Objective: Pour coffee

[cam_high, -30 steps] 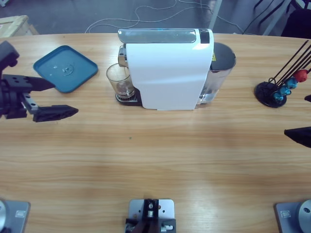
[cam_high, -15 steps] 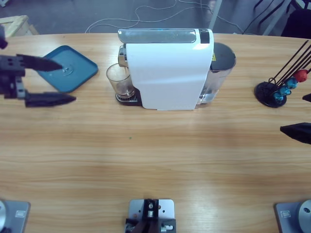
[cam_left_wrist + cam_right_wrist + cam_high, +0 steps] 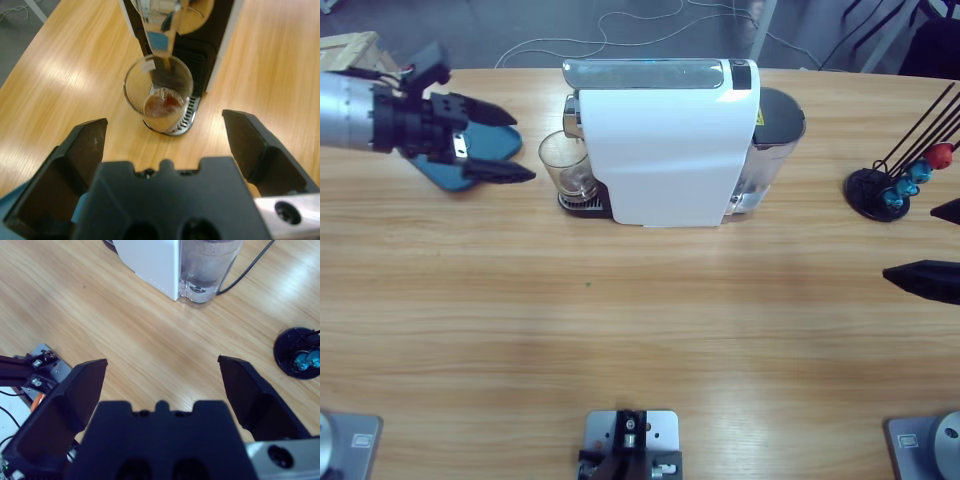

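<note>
My left gripper (image 3: 162, 135) is spread wide with nothing between the jaws, hovering over the near corner of the blue tray (image 3: 510, 145), most of which my arm hides in the high view; only a sliver of blue shows at the bottom left of my left wrist view. Just past the jaw tips stands the clear glass tumbler (image 3: 158, 93), upright on the coffee machine's drip grille (image 3: 186, 116), apart from both jaws. The coffee (image 3: 163, 104) is a shallow reddish-brown layer in the tumbler's bottom, under the spout (image 3: 160, 40); from above it is hard to make out through the glass (image 3: 566, 166). The white coffee machine (image 3: 670, 145) stands at the table's far middle, its top cut off in my left wrist view. Its water tank (image 3: 207, 267) sits at the right end, a black cable (image 3: 247, 267) trailing away beside it. My right gripper (image 3: 162, 382) is also spread apart and holds nothing; in the high view only its two black jaw tips (image 3: 925, 280) poke in from the right edge, the rest cut off. Near them is the black capsule stand (image 3: 880, 192) with red and blue capsules (image 3: 925, 168), its rods running out of frame. The wooden table (image 3: 640, 330) is bare in front of me.
</note>
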Robot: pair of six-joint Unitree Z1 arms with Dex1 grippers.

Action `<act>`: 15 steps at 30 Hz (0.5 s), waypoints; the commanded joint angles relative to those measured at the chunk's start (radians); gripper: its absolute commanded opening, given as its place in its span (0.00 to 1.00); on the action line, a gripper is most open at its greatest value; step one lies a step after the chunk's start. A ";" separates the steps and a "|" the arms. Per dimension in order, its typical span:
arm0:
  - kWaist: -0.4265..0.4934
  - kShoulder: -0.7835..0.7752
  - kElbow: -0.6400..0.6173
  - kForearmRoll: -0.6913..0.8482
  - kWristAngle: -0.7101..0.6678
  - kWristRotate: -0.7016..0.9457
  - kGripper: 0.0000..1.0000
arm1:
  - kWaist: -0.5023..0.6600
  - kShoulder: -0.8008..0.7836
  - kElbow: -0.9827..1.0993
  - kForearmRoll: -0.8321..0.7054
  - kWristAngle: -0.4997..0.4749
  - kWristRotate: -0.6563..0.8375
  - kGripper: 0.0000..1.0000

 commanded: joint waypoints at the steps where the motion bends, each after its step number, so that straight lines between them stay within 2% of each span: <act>1: -0.046 0.142 -0.054 -0.021 -0.025 0.008 1.00 | -0.020 -0.008 0.007 0.034 -0.016 -0.008 1.00; 15: -0.091 0.206 -0.096 -0.024 0.006 0.003 1.00 | -0.020 -0.027 0.007 0.074 -0.015 -0.001 1.00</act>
